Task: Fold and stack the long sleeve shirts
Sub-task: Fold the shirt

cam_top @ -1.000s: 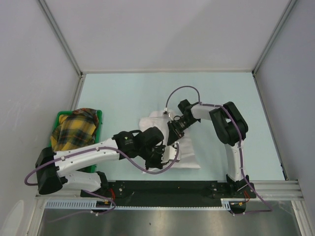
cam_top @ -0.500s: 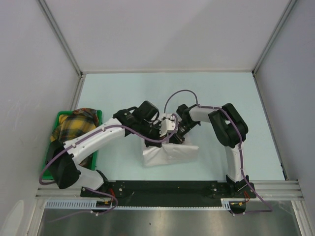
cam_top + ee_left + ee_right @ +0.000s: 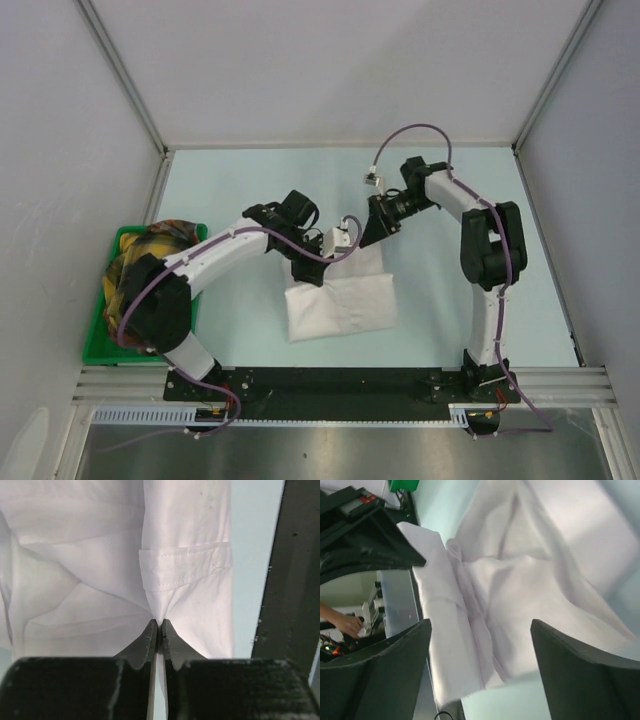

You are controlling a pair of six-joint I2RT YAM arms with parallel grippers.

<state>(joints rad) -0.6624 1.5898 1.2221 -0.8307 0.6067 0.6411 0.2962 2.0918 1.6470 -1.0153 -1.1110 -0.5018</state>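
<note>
1. Top external view showed the left arm stretched from its base out across the table, wrist bent down, with the left gripper at the far left corner of the white shirt.
2. The right arm reached tall and forward, its elbow high, and the right gripper hung just beyond the shirt's far right corner.
3. In the left wrist view, the left gripper had its jaws pressed together, pinching a fold of the white shirt just below a stitched cuff with a small button.
4. In the right wrist view, the right gripper had its black fingers spread wide, with nothing between them; the white shirt lay beneath.
5. The shirt lay near the table's middle, folded to a rough rectangle.
6. A green bin sat at the table's left edge holding a yellow plaid cloth, partly covered by the left arm's elbow.
7. The shirt's cloth looked thin, plain and creased; the tabletop was smooth and pale blue.
</note>
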